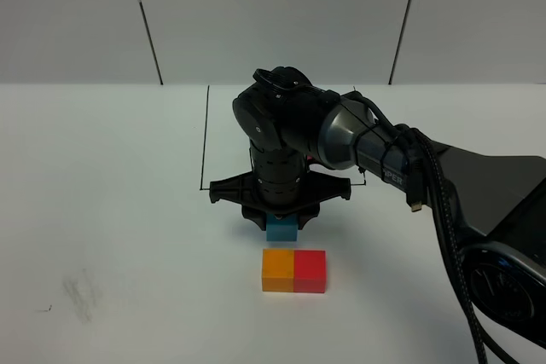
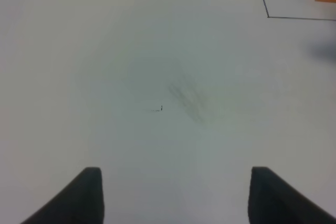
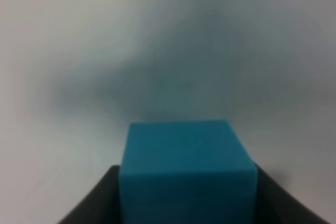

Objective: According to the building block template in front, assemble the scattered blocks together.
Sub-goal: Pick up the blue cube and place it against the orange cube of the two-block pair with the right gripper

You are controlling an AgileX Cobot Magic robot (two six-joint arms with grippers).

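While the right arm reaches in from the right edge and bends down over the middle of the table, its wrist points nearly straight at the surface and the right gripper pinches the blue cube between its fingers. From above, only the lower part of that cube shows under the black gripper body, which also covers most of the black outline drawn on the table; whatever lies inside the frame is hidden there. Just in front of the held cube, the orange cube and red cube sit on the table, touching side by side, orange to the left. The blue one is near them, above the orange; whether it touches them or the table I cannot tell.

Up close, the right wrist view shows what the high view cannot: the blue cube fills the gap, with a dark finger tight against each side.

No left arm shows from above. Its own camera shows the left gripper with fingers spread and nothing between them, over bare table with a faint smudge. At that picture's corner, a corner of the outline appears, with slivers of orange and blue inside.
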